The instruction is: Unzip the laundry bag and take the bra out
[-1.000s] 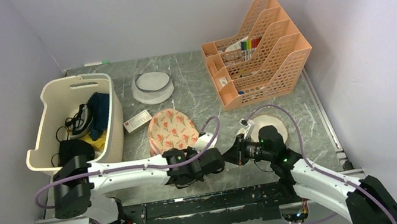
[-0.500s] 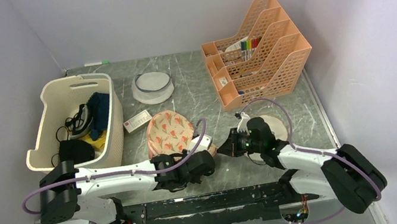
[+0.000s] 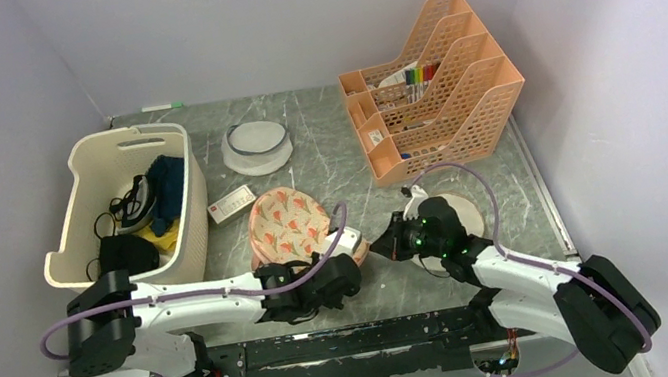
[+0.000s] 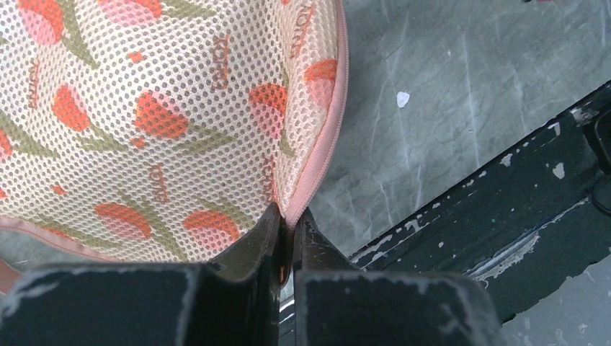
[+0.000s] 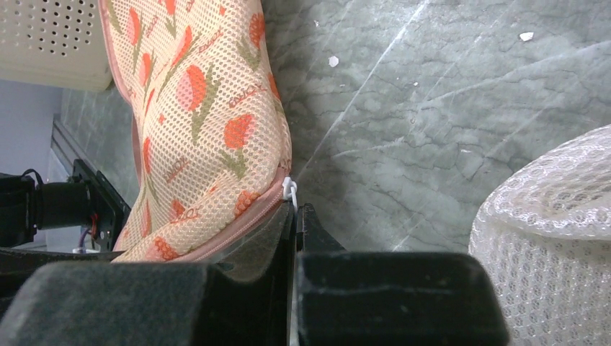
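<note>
One peach mesh laundry bag with a red floral print (image 3: 287, 224) lay near the front of the grey marbled table (image 3: 323, 145), its pink zip edge turned towards the arms. A cream slotted plastic basket (image 3: 125, 206) stood just beside its left edge. Bare marble opened to its right, up to a white netted dome (image 5: 547, 238), and an orange plastic file rack (image 3: 435, 81) sat well apart at the back right. White walls closed three sides. The left gripper (image 4: 288, 220) was clamped on the bag's zip edge at the near corner. The right gripper (image 5: 294, 213), fingers pressed together, pinched the small white zip pull (image 5: 290, 189) just beside it.
</note>
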You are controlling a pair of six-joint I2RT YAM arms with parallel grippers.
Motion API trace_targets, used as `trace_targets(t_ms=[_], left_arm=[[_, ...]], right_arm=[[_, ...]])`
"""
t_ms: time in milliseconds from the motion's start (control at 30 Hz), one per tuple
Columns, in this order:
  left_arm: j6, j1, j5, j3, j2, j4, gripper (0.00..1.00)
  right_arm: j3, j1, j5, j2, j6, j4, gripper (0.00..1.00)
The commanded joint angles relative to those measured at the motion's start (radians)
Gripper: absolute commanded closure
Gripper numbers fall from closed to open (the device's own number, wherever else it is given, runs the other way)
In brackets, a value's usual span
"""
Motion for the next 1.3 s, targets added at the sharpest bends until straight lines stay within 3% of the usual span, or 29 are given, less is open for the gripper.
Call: trace_targets(t_ms=[0, 233, 433, 500, 533, 600, 667, 700, 800, 967, 1167, 1267], left_arm=[[0.007, -0.001, 0.035, 0.037, 0.021, -0.096, 0.85], [-0.007, -0.001, 0.058, 0.044, 0.029, -0.079, 0.83], [-0.025, -0.001, 0.087, 0.065, 0.053, -0.107, 0.86], [-0.028, -0.001, 0.104, 0.081, 0.062, -0.111, 0.8], [-0.032, -0.001, 0.104, 0.09, 0.065, -0.119, 0.72], [-0.013, 0.001, 0.112, 0.11, 0.058, -0.107, 0.51], [0.031, 0.015, 0.141, 0.137, 0.044, -0.089, 0.4], [0.057, 0.028, 0.157, 0.164, 0.038, -0.085, 0.37], [0.125, 0.088, 0.189, 0.237, 0.01, -0.09, 0.08], [0.235, 0.26, 0.24, 0.335, -0.063, -0.077, 0.02], [0.306, 0.518, 0.235, 0.482, -0.106, -0.06, 0.01], [0.312, 0.662, 0.314, 0.554, -0.102, -0.025, 0.01]], right_arm=[[-0.008, -0.023, 0.125, -0.012, -0.028, -0.047, 1.0], [-0.021, -0.025, 0.104, -0.027, -0.039, -0.008, 1.0], [-0.026, -0.038, 0.09, 0.062, -0.055, 0.062, 1.0], [-0.019, -0.039, 0.046, 0.077, -0.067, 0.074, 1.0], [-0.016, -0.039, 0.025, 0.078, -0.072, 0.075, 1.0], [-0.012, -0.038, -0.005, 0.063, -0.07, 0.059, 0.9], [-0.011, -0.039, -0.017, 0.036, -0.063, 0.036, 0.78], [-0.009, -0.038, -0.021, 0.022, -0.062, 0.02, 0.74], [0.021, -0.044, -0.019, -0.014, -0.082, -0.083, 0.68], [0.08, -0.044, 0.059, -0.154, -0.101, -0.275, 0.58], [0.082, -0.07, 0.188, -0.337, -0.085, -0.396, 0.23], [0.093, -0.072, 0.183, -0.33, -0.075, -0.407, 0.2]])
